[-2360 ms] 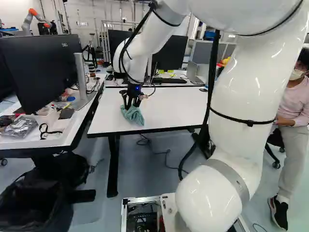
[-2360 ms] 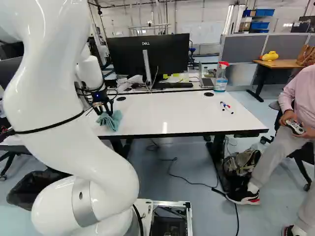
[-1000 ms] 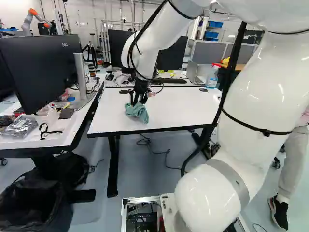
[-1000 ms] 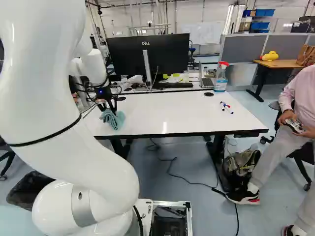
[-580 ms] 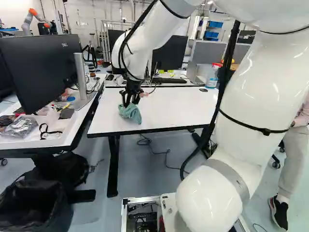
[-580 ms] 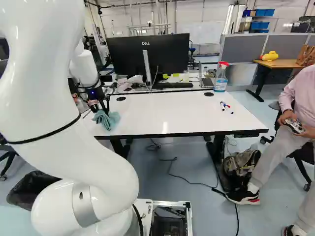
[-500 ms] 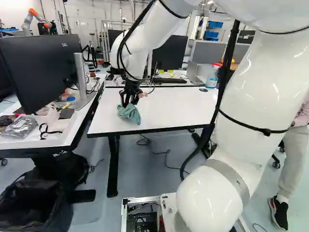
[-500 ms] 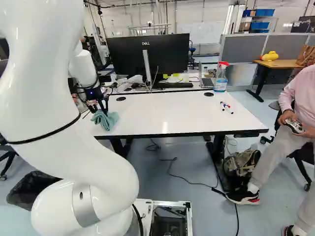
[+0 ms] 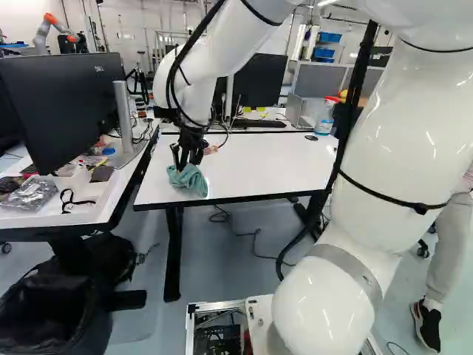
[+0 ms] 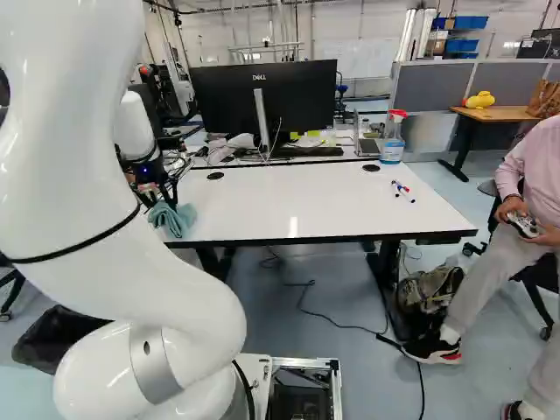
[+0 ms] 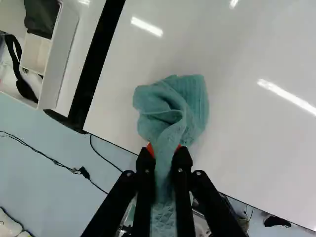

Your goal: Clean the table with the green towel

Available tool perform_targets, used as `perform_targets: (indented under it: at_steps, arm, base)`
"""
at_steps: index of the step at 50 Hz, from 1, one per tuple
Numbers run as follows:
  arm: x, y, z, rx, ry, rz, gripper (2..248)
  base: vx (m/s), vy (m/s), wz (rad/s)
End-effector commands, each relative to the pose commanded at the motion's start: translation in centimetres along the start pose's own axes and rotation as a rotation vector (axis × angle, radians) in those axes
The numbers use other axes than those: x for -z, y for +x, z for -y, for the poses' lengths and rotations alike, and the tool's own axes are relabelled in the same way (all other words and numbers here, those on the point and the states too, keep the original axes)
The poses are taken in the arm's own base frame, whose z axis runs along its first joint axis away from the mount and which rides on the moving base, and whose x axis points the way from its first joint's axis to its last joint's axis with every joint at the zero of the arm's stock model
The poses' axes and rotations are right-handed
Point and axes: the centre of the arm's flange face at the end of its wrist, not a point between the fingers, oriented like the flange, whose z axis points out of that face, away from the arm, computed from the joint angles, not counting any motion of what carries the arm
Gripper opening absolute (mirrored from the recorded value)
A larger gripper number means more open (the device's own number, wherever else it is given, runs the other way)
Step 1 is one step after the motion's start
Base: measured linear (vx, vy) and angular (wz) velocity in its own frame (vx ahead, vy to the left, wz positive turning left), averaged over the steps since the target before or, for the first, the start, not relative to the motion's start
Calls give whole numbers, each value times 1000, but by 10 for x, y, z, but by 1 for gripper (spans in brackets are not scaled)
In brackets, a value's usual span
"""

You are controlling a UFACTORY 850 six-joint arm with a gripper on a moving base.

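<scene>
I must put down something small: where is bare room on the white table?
Wide bare patch: the middle of the white table, between the green towel and the markers. Also bare: from the markers to the near edge. Crowded: around the towel, which the pincer grips.

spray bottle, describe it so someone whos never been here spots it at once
In the right base view, find the white table. At its far edge, right of the black monitor, stands the spray bottle, upright and see-through with a red head, unlike the markers lying nearer.
</scene>
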Motion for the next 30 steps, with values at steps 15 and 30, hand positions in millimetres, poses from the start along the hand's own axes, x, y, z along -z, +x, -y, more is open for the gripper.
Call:
perform_targets:
  at_steps: [15, 30]
  arm:
    - [1, 0, 0, 0, 0, -2, 47]
    - [22, -5, -19, -39, -6, -43, 47]
  base:
    - [0, 0, 0]
    - [0, 0, 0]
